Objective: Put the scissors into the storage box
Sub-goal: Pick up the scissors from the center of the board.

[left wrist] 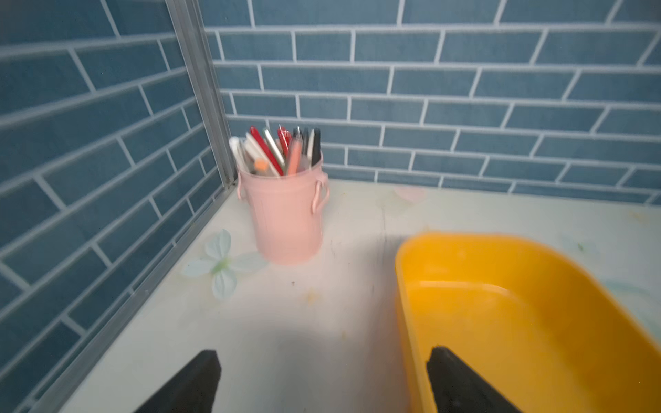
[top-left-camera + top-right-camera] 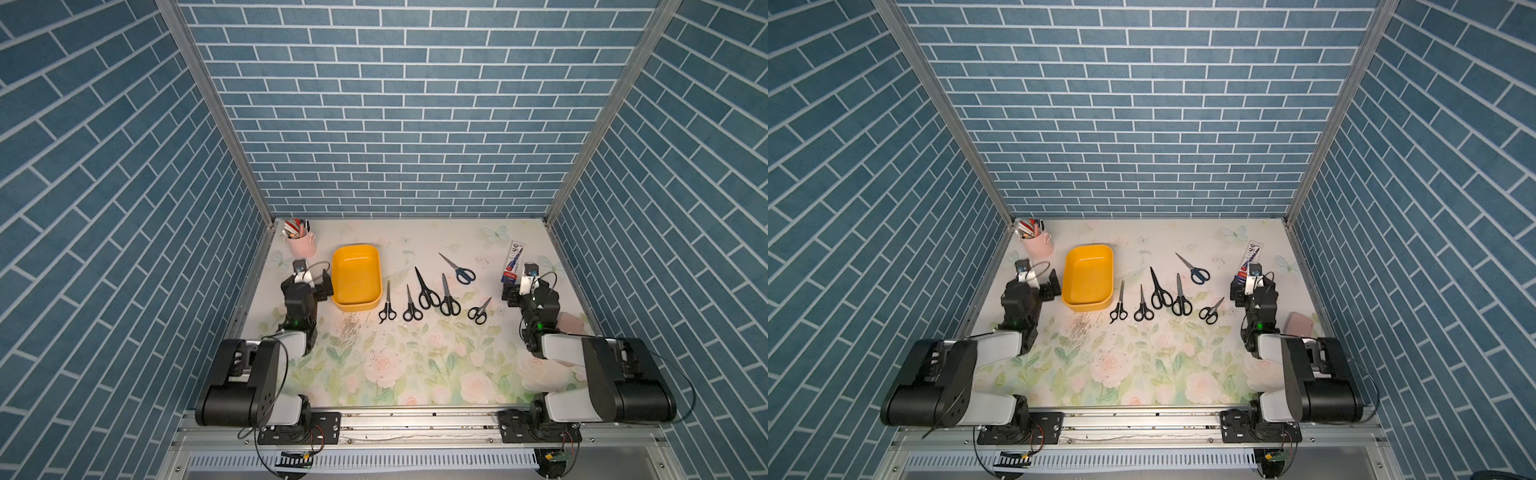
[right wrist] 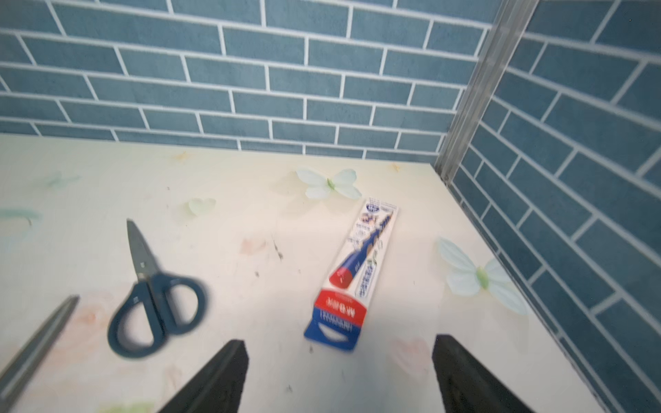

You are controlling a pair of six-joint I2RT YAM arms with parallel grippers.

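**Hovering empty-handed over a worktop (image 2: 415,374) of unpicked scissors (image 2: 428,291)**

All six pairs lay flat mid-worktop, between the right edge and the empty yellow storage box (image 2: 356,277) by the left edge; none was inside it. The left gripper (image 1: 322,352) stood spread wide, holding nothing, its jaws seemingly either side of the box's wall — a sideways sweep could shove the box. The right gripper (image 3: 339,339), also spread and empty, hung near the far right corner just short of a printed packet (image 3: 357,279), which it might seize by mistake. Both top views showed every pair; the right wrist view caught only the blue-handled pair (image 3: 153,304) and one blade tip, the left wrist view none — just box and pink pen cup (image 1: 286,218).
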